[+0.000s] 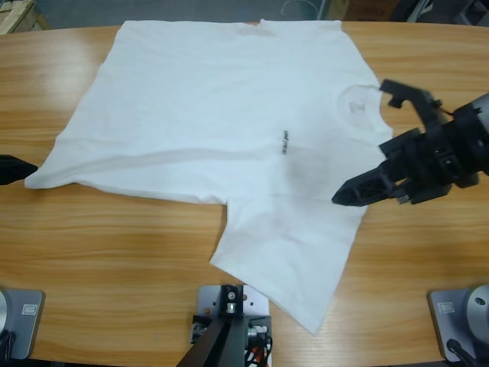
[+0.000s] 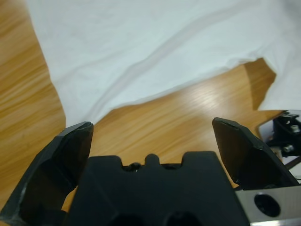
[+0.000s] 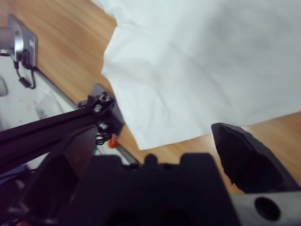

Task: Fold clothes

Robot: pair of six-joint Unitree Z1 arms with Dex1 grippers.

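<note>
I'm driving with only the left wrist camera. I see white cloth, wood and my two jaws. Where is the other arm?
Observer: The right gripper hangs over the far end of the T-shirt from yours, with its jaws open.
Operator: Which end is the neck hole?
Observer: The neck is at that same end, right beside the right gripper.
Operator: Is there a picture on the shirt?
Observer: Only a small dark mark on the chest, facing up.
</note>
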